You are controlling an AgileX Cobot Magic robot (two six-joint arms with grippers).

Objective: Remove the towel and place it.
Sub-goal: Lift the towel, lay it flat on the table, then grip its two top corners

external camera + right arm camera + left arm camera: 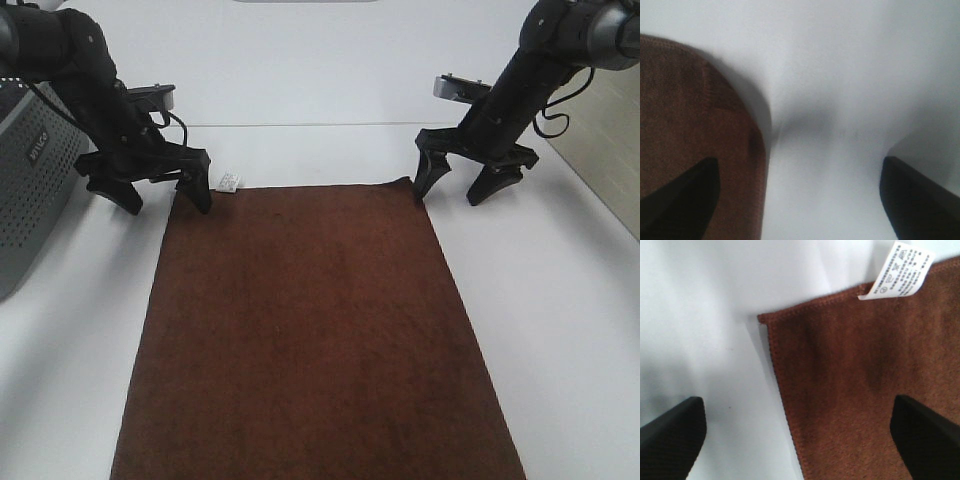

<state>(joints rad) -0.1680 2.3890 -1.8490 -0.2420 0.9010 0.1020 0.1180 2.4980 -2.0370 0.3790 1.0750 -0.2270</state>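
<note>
The dark brown towel (310, 330) lies flat on the white table, its long side running toward the front edge, with a small white tag (229, 181) on its far short edge. My left gripper (160, 196) stands open astride the towel's far left corner (765, 319), one finger over the cloth, one over bare table. My right gripper (458, 186) is open at the far right corner (752, 140), its inner finger over the cloth. Neither gripper holds anything. The tag (897, 272) shows close up in the left wrist view.
A grey perforated box (30, 180) stands at the left edge of the table. Bare white table (560, 300) stretches to the right of the towel and behind it, up to a seam line at the back.
</note>
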